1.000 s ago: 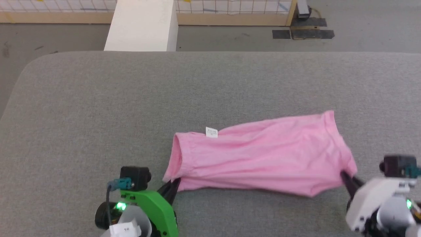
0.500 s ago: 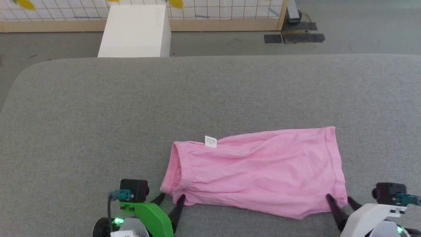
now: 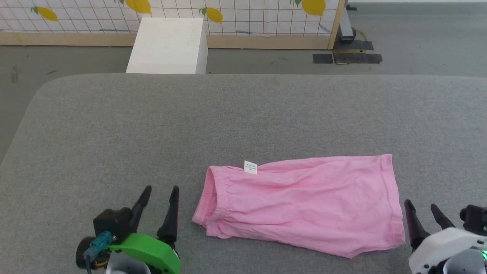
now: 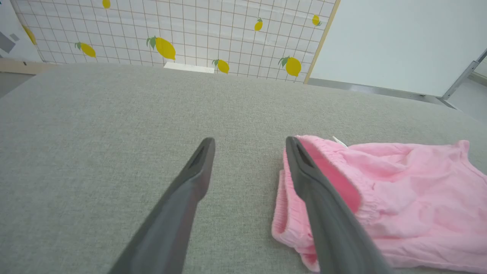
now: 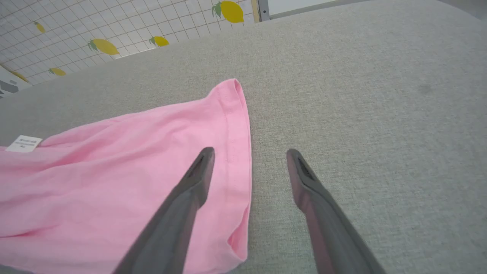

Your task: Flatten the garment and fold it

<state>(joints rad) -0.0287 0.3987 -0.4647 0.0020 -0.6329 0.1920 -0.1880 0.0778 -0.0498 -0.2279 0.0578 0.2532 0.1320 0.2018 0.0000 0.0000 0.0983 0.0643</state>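
**1. L gripper (image 3: 161, 189)**
- Both fingers spread wide, nothing between them.
- Head view: tips point away from robot. They sit just left of the waistband end, w/ a strip of bare surface between.
- L wrist view: one finger (image 4: 319, 198) overlaps the waistband opening in frame. Contact cannot be confirmed from this view.

**2. R gripper (image 3: 420, 204)**
- Fingers spread wide, nothing held.
- Head view: tips just beside the garment's near R corner.
- R wrist view: one finger (image 5: 182, 201) lies across the hem edge in frame, the other over bare surface. No cloth pinched.

**3. Garment (image 3: 304, 205)**
- Pink shorts, lying flat on grey padded table (image 3: 228, 114), near front edge, between the two grippers.
- Waistband (gathered elastic) at robot's L, leg hem at R.
- White label (image 3: 250, 167) sticks out at far edge, near waistband.
- Light creases across the cloth. The near R hem corner is slightly uneven.

**4. Surroundings**
- White box (image 3: 167, 45) on floor beyond the table's far edge.
- Grid wall w/ lemon print (image 3: 247, 11) behind it.
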